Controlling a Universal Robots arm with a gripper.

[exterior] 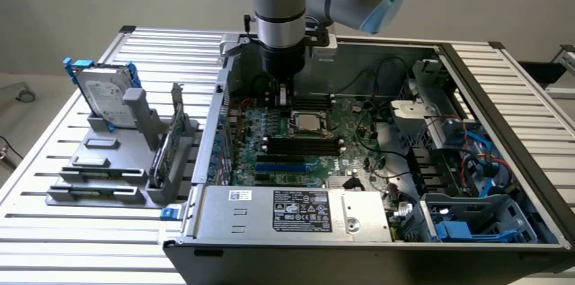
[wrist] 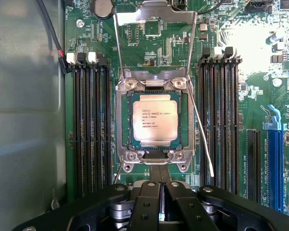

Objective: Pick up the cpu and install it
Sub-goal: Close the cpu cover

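The chip point(wrist: 155, 120) lies flat in its metal-framed socket point(wrist: 126, 155) on the green board point(exterior: 359, 127), silver top up, inside the open computer case point(exterior: 467, 76). The socket's hinged cover point(wrist: 154, 17) stands open. Dark memory slots point(wrist: 89, 125) run along both sides of the socket. The gripper point(exterior: 283, 98) hangs just beside the socket, apart from it, its fingers point(wrist: 149, 204) pressed together with nothing between them. On the exterior view's left, well apart, a hard drive point(exterior: 104, 93) stands upright in a grey rack point(exterior: 99, 170) on the slatted table point(exterior: 54, 231).

Exterior view high, oblique over chassis point(exterior: 359, 265); wrist view close above shared socket point(wrist: 121, 144)
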